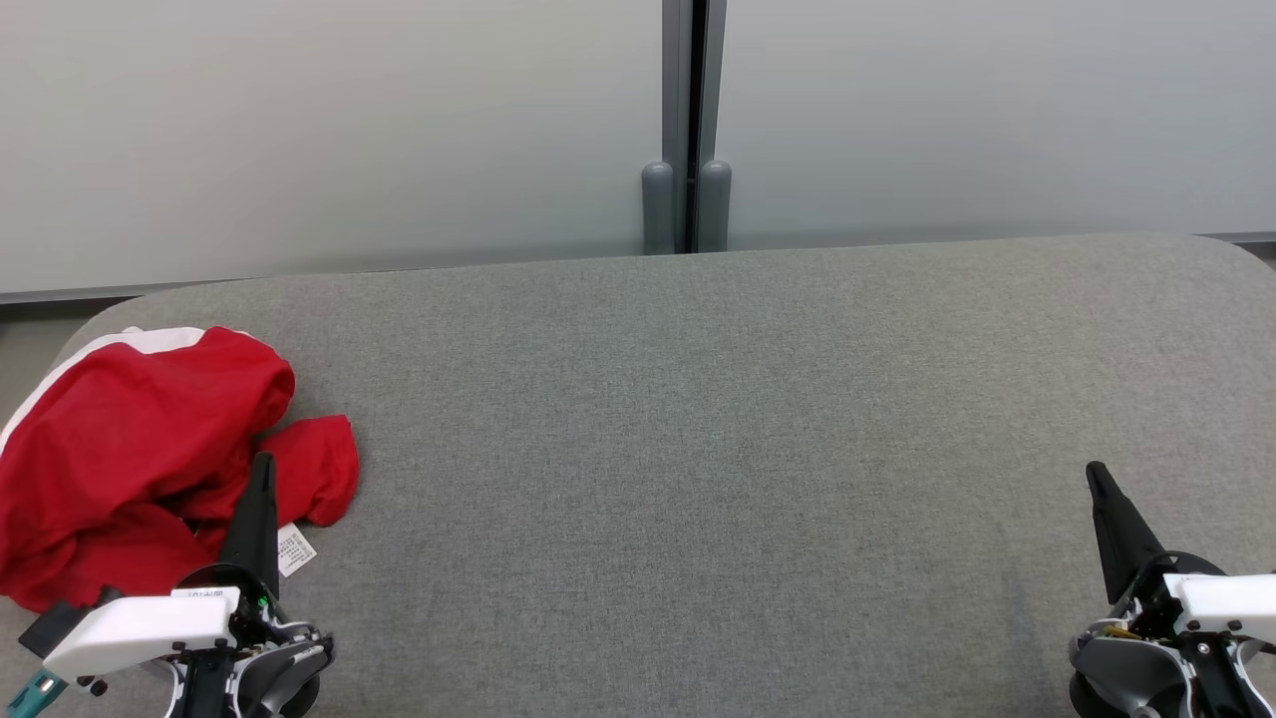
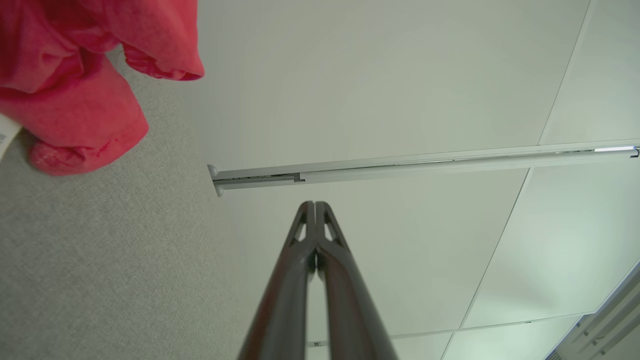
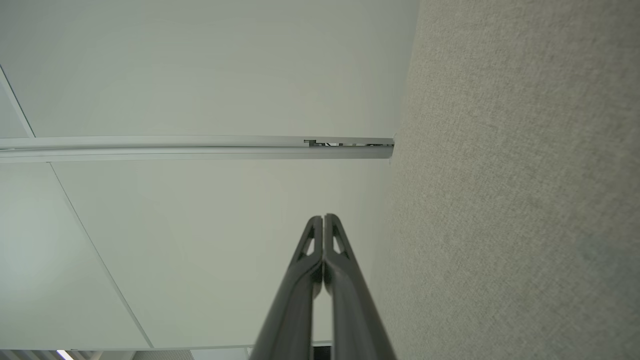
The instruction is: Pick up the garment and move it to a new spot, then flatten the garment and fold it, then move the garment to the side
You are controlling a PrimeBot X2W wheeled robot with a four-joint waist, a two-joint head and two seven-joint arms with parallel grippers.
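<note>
A grey fabric-covered table (image 1: 698, 449) with rounded far corners spans the head view from 9 to 3 o'clock, backed by pale wall panels (image 1: 329, 130). At 12 o'clock a dark vertical post (image 1: 688, 100) divides the panels, with two rounded grey caps (image 1: 658, 204) flanking its foot just behind the table's back edge. In the left wrist view a thin seam (image 2: 565, 75) runs across the panelling toward 1 o'clock, and a short strip of light (image 2: 612, 149) glows at 3 o'clock.
</note>
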